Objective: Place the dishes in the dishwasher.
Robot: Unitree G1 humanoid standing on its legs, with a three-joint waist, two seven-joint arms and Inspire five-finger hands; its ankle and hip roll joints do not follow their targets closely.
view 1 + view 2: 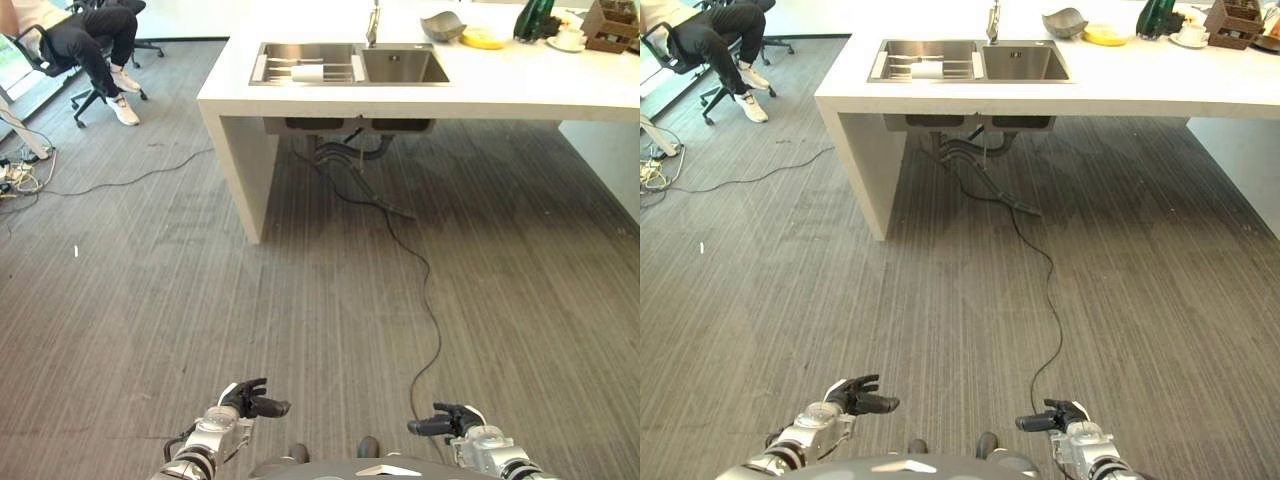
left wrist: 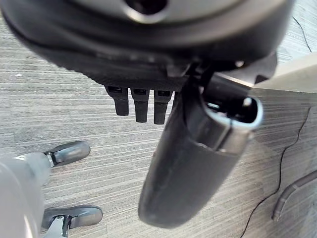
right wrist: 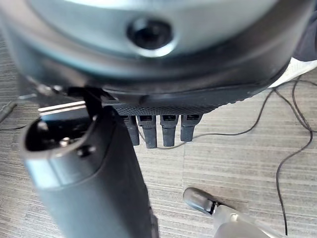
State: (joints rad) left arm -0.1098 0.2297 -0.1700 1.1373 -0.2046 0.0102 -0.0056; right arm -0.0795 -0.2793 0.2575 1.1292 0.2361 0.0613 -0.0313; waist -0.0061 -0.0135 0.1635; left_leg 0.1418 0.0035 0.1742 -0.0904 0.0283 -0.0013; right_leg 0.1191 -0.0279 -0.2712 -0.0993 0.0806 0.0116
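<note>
Fingers of my left hand point(image 1: 252, 399) and right hand point(image 1: 447, 420) hang relaxed, empty; dishes point(image 1: 443, 26) remain on the counter point(image 1: 520, 85), none loaded.

Well ahead of each robot hand point(image 1: 255, 400), we saw a smooth, matt white desk point(image 1: 520, 85) holding a brushed-metal sink point(image 1: 403, 66). Beneath both hands lay a floor point(image 1: 150, 300) of grey, finely ribbed, matt carpet.
</note>
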